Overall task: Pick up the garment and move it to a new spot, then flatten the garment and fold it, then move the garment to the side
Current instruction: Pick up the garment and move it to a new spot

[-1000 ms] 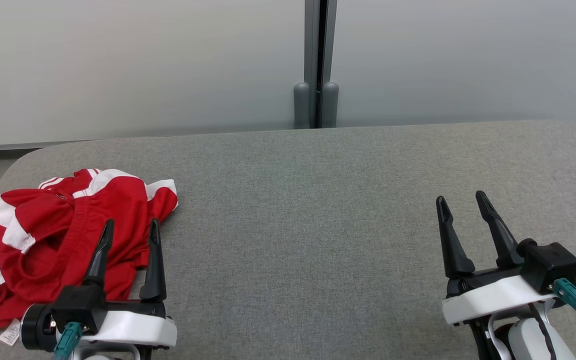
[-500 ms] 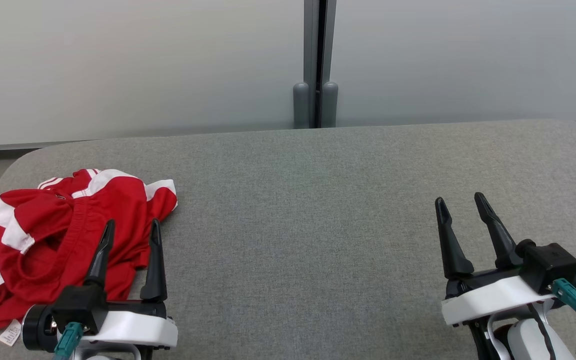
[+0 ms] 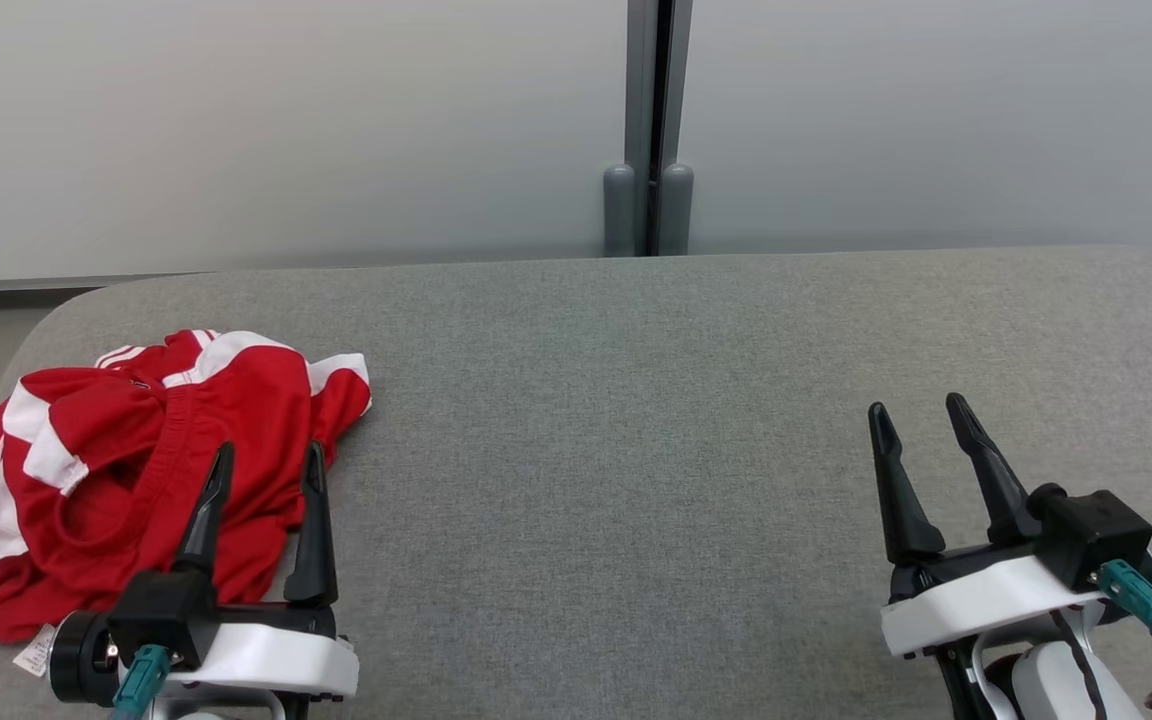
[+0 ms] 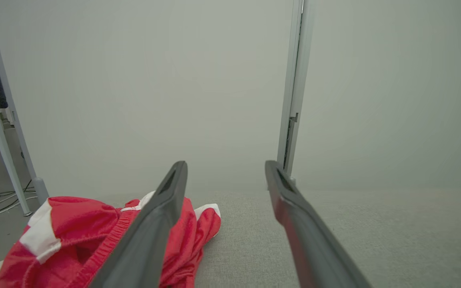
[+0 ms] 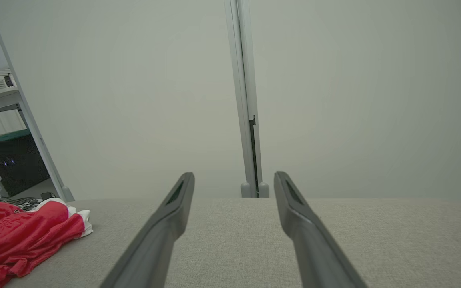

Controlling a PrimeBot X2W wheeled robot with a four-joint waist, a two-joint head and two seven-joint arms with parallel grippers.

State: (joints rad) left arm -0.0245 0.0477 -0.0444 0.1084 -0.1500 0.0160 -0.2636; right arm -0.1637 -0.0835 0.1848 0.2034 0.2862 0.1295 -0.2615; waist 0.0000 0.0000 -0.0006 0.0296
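Observation:
A red garment [image 3: 126,470] with white stripes lies crumpled at the left end of the grey table [image 3: 636,400]. The left wrist view shows the garment [image 4: 86,236] low on the left, and the right wrist view has the garment [image 5: 14,236] at its far left. My left gripper [image 3: 269,458] hovers open over the garment's near right part, nothing between its fingers [image 4: 162,216]. At the lower right my right gripper [image 3: 916,412] stands open over bare table, far from the cloth.
A pale partition wall [image 3: 286,130] with a grey vertical post [image 3: 648,130] runs behind the table's far edge. The table's left corner is rounded, with floor beyond it. A shelf frame and cables [image 5: 10,160] stand off the left end.
The head camera has shifted slightly, so the whole picture has slid right. Both grippers stay open and hold about the same places.

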